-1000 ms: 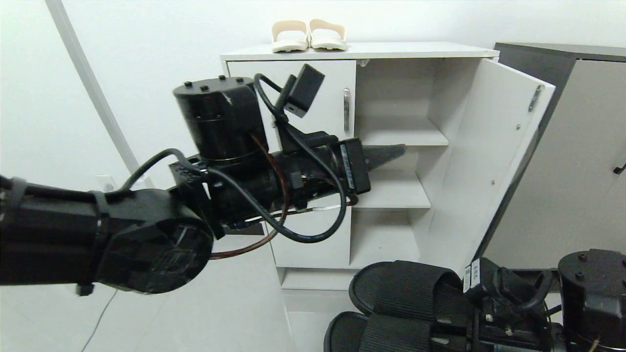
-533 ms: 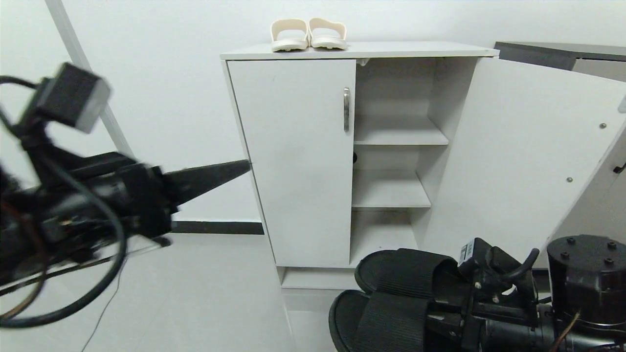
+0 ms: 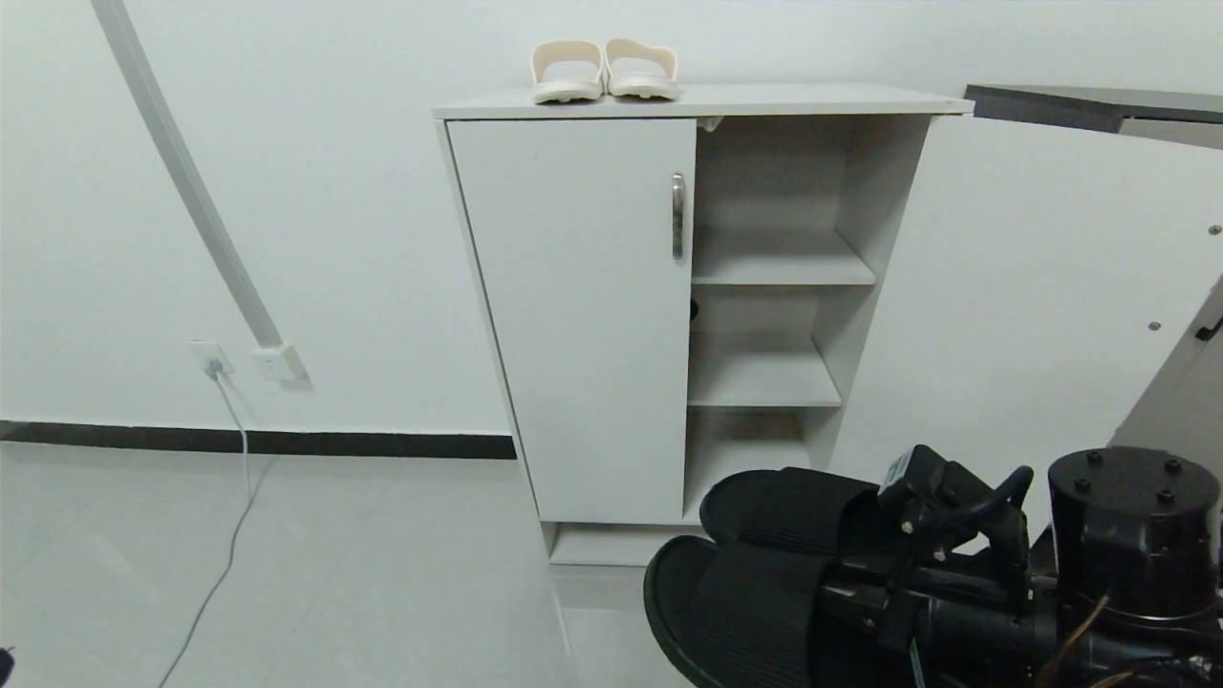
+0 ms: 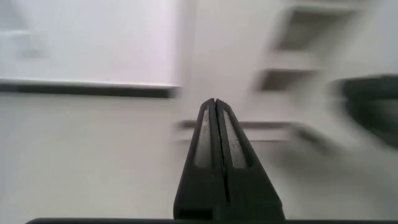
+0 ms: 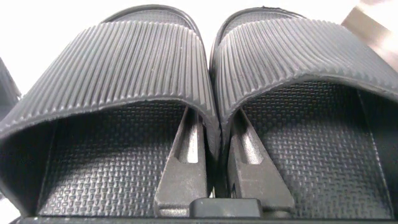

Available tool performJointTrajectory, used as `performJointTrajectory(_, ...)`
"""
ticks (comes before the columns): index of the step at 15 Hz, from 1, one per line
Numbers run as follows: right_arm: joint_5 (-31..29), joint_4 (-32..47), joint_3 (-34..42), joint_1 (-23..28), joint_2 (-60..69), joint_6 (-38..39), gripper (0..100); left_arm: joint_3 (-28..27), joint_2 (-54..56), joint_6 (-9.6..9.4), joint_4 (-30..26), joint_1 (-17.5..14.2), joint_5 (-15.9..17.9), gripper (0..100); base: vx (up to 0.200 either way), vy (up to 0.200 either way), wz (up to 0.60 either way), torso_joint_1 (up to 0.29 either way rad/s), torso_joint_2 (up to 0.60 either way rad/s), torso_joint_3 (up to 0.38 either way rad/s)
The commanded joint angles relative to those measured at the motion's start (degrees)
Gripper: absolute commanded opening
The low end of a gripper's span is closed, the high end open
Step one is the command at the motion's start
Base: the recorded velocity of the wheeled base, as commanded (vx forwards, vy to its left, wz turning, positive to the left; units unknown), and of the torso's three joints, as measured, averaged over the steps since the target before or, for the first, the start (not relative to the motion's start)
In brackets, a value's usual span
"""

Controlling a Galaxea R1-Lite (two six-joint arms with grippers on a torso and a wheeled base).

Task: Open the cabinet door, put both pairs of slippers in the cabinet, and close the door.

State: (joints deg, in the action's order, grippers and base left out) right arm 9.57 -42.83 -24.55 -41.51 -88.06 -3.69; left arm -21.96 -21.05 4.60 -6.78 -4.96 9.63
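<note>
The right gripper (image 5: pixel 214 119) pinches the black slippers (image 3: pixel 764 573) side by side, low before the white cabinet (image 3: pixel 573 315) and its open half, long axes and toes pointing at its base. The left gripper (image 4: pixel 216 109) is pressed closed. The beige slippers (image 3: pixel 604 72) sit on top of the cabinet.

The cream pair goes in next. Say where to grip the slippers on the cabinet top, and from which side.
Pinch the touching inner edges of the cream slippers, one finger under each strap, as the right end effector holds the black slippers. Come from the front: the pair sits side by side at the front edge of the cabinet top, strap openings apparently facing out.
</note>
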Motion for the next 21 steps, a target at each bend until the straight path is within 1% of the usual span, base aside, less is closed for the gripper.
performJointTrajectory(1,-0.2,-0.1,-0.3,0.0,-0.4,0.0,0,8.1,8.6,-2.49,2.6,-3.0,-6.0,0,0.0,0.0,0.0,0.0,0.0,0.0)
performJointTrajectory(2,-0.2,-0.1,-0.4,0.0,-0.4,0.1,0,9.4,9.2,-2.57,3.4,-3.0,-6.9,0,0.0,0.0,0.0,0.0,0.0,0.0)
performJointTrajectory(3,-0.2,-0.1,-0.7,0.0,-0.4,0.2,0,13.4,11.8,-2.57,5.3,-3.0,-8.1,0,0.0,0.0,0.0,0.0,0.0,0.0)
performJointTrajectory(4,-0.3,-0.1,-0.8,0.0,-1.0,0.2,0,16.2,14.9,-3.28,5.6,-2.9,-7.7,0,0.0,0.0,0.0,0.0,0.0,0.0)
performJointTrajectory(5,-0.3,-0.1,-1.0,0.1,-1.2,0.3,0,17.9,16.1,-4.77,5.9,-2.8,-6.6,0,0.0,0.0,0.0,0.0,0.0,0.0)
performJointTrajectory(6,-0.3,-0.1,-1.1,0.0,-1.3,0.3,0,20.5,16.0,-6.0,7.3,-2.8,-4.5,0,0.0,0.0,0.0,0.0,0.0,0.0)
performJointTrajectory(7,-0.3,-0.1,-1.1,0.0,-1.6,0.3,0,21.8,16.0,-4.68,9.6,-2.7,0.2,0,0.0,0.0,0.0,0.0,0.0,0.0)
performJointTrajectory(8,-0.3,-0.1,-1.0,-0.1,-1.5,0.2,0,21.6,16.0,-4.51,9.2,-2.6,3.1,0,0.0,0.0,0.0,0.0,0.0,0.0)
performJointTrajectory(9,-0.3,-0.1,-1.0,-0.2,-1.2,0.2,0,21.6,16.0,-4.51,9.2,-0.4,4.0,0,0.0,0.0,0.0,0.0,0.0,0.0)
performJointTrajectory(10,-0.3,-0.1,-1.0,-0.2,-1.1,0.2,0,21.6,16.7,-3.98,9.2,5.7,4.0,0,0.0,0.0,0.0,0.0,0.0,0.0)
performJointTrajectory(11,-0.3,-0.1,-0.9,-0.2,-1.1,0.2,0,21.6,16.7,-3.1,9.2,8.3,3.9,0,0.0,0.0,0.0,0.0,0.0,0.0)
performJointTrajectory(12,-0.3,-0.2,-0.8,-0.3,-1.1,0.1,0,21.7,16.9,-3.45,9.3,7.7,2.5,0,0.0,0.0,0.0,0.0,0.0,0.0)
performJointTrajectory(13,-0.3,-0.2,-0.8,-0.3,-1.1,0.2,0,21.8,18.5,-4.33,9.4,5.8,-1.8,0,0.0,0.0,0.0,0.0,0.0,0.0)
performJointTrajectory(14,-0.6,-0.2,-0.9,-0.3,-1.1,0.2,0,21.9,20.5,-5.56,9.4,4.7,-5.5,0,0.0,0.0,0.0,0.0,0.0,0.0)
performJointTrajectory(15,-1.8,-0.2,-1.6,-0.3,-1.8,0.3,0,22.0,21.1,-8.55,6.5,4.8,-13.1,0,0.0,0.0,0.0,0.0,0.0,0.0)
performJointTrajectory(16,-2.6,-0.2,-1.7,-0.3,-2.2,0.3,0,21.9,21.1,-8.02,6.8,4.8,-13.7,0,0.0,0.0,0.0,0.0,0.0,0.0)
performJointTrajectory(17,-4.5,-0.2,-2.3,-0.4,-3.0,0.4,0,22.0,21.1,-7.76,6.8,4.8,-10.2,0,0.0,0.0,0.0,0.0,0.0,0.0)
performJointTrajectory(18,-7.9,-0.2,-3.2,-1.1,-3.9,1.8,0,22.0,21.1,-7.58,6.7,4.8,-7.9,0,0.0,0.0,0.0,0.0,0.0,0.0)
performJointTrajectory(21,-26.3,-1.5,-9.5,-7.7,-10.8,11.5,0,22.0,21.1,-5.83,6.8,4.8,-8.1,0,0.0,0.0,0.0,0.0,0.0,0.0)
